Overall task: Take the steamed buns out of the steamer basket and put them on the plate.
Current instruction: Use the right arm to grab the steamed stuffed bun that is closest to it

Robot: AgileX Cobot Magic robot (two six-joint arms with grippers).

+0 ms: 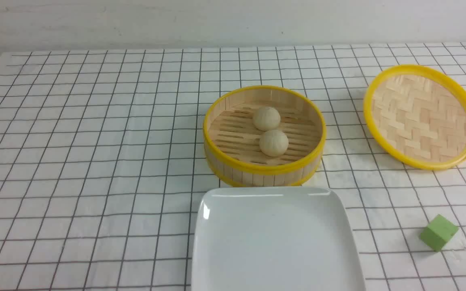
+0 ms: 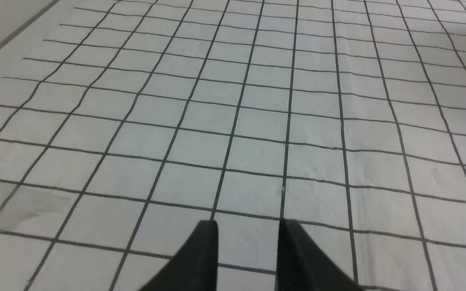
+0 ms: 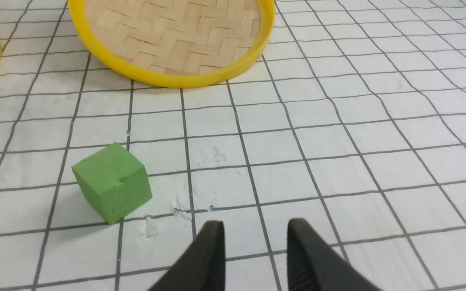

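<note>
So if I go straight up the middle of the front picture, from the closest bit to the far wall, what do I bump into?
plate → steamer basket → nearer bun → farther bun. The lid and green cube lie off to the right, so they are left out.

basket (image 1: 257,174): middle of table (image 1: 95,161), far bun (image 1: 266,118) just behind near bun (image 1: 274,143) on its slatted floor | plate (image 1: 275,242): just in front of basket | lid (image 1: 421,117): right of basket, apart | green cube (image 1: 439,232): right of plate, apart
</note>
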